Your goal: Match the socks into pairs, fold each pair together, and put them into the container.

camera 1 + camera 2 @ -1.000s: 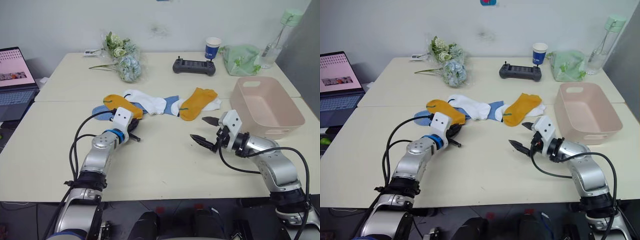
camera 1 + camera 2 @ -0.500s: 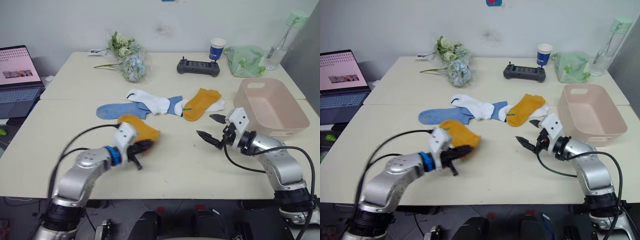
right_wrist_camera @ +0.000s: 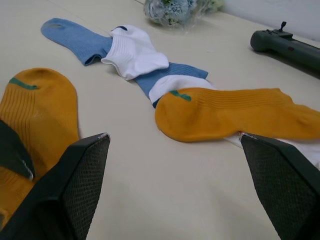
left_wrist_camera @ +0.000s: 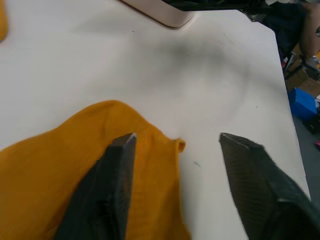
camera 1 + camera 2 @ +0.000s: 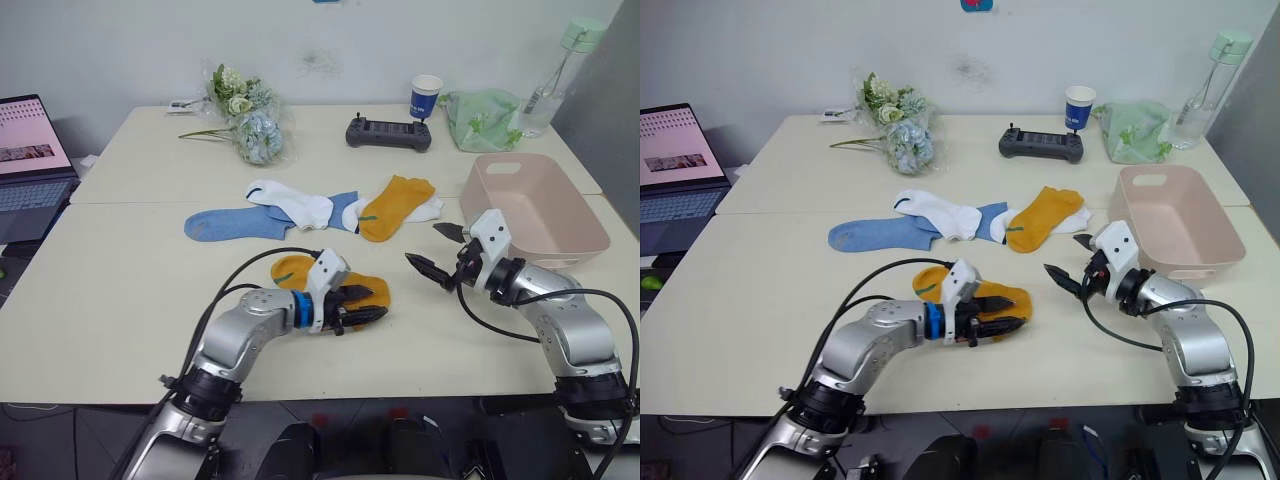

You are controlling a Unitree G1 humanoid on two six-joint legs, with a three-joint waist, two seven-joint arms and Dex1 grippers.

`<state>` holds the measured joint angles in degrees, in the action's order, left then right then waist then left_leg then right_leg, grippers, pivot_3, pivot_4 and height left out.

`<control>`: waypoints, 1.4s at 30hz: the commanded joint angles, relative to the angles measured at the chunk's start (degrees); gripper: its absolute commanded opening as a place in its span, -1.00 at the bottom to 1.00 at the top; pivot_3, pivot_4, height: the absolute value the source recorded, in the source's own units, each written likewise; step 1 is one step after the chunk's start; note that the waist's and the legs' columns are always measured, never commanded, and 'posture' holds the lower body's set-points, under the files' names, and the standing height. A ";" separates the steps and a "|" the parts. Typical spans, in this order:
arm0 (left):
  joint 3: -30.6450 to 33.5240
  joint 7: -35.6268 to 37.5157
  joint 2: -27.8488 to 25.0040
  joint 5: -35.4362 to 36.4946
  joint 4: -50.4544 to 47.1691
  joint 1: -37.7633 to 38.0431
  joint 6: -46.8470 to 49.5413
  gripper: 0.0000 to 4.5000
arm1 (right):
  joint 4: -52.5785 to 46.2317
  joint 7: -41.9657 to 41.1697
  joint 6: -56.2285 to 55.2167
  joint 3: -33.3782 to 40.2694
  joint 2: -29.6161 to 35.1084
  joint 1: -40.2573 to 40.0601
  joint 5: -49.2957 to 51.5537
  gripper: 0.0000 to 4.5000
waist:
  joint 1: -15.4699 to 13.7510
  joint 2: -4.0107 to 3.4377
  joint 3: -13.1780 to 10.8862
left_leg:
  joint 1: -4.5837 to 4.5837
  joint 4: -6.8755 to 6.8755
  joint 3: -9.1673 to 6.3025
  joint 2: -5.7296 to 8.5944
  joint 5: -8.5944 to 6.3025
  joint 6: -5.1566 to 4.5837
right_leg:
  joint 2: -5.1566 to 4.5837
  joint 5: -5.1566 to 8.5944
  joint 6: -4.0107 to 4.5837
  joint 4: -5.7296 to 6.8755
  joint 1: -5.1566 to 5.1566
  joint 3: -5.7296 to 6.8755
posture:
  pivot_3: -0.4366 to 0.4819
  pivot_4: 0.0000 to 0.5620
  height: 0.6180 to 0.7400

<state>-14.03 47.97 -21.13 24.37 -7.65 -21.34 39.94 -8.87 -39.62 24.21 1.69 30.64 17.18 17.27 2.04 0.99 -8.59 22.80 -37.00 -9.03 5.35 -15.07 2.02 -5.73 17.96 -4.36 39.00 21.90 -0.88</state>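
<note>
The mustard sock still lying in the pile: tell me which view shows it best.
Right wrist view: that mustard sock lies full length and close, with the open right end effector pointed its way. The eye views show it whole but far smaller.

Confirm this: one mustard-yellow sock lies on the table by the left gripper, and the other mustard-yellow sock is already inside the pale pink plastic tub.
Not quite. The first mustard-yellow sock does lie by the left gripper, but the second mustard-yellow sock is still on the table, overlapping a white sock in the row, outside the pale pink plastic tub. The left eye view shows this.

No legible text, laptop screen perhaps blurred
</note>
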 commanded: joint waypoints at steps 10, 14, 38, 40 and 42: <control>16.22 -4.90 -10.33 -5.66 11.71 -0.52 -13.73 0.98 | -14.02 0.23 15.46 -4.20 1.52 -9.20 5.49 1.00 | -0.38 0.00 0.00 | 0.00 0.00 -0.04 0.04 0.00 0.00 | -0.03 0.00 0.00 -0.02 -0.01 0.03 | -0.05 -0.47 1.00; 14.40 -4.97 -9.15 -9.44 20.54 -3.23 -18.92 0.98 | -12.77 1.87 18.61 -6.63 -0.88 -7.36 5.52 1.00 | -0.34 0.01 -0.01 | 0.01 -0.02 -0.07 0.06 0.00 0.00 | -0.03 0.00 0.00 -0.02 -0.02 0.07 | -0.05 -0.47 1.00; 16.51 -6.31 -6.99 -3.80 3.30 8.64 -6.50 -1.00 | -1.98 -6.65 8.90 -10.26 1.21 -2.94 1.50 -0.99 | -0.18 0.00 0.01 | 0.01 0.00 -0.07 0.06 0.00 0.00 | -0.04 0.00 0.00 0.00 0.04 0.01 | -0.05 -0.47 1.00; 16.70 -7.51 -6.74 -0.42 -5.20 12.85 -1.09 -1.00 | -2.44 -10.16 9.93 -10.15 4.15 -2.31 2.44 -0.99 | -0.20 0.00 0.01 | 0.02 0.00 -0.10 0.04 0.00 0.00 | -0.03 0.00 0.00 0.01 0.03 0.04 | -0.05 -0.47 1.00; 16.93 -9.20 -6.22 2.68 -12.46 16.58 3.58 -1.00 | -2.96 -13.71 11.08 -10.09 7.13 -1.75 3.65 -0.99 | -0.20 0.00 0.00 | 0.03 0.00 -0.07 0.06 -0.01 -0.01 | -0.05 0.00 0.00 -0.02 0.03 0.00 | -0.05 -0.47 1.00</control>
<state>2.44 39.89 -27.68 23.95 -13.77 -5.84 40.11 -10.16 -50.37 34.78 -10.03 36.43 14.51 19.31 1.84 1.00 -8.59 22.84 -37.00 -9.10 5.40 -15.08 2.01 -5.79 17.96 -4.36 38.97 21.92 -0.88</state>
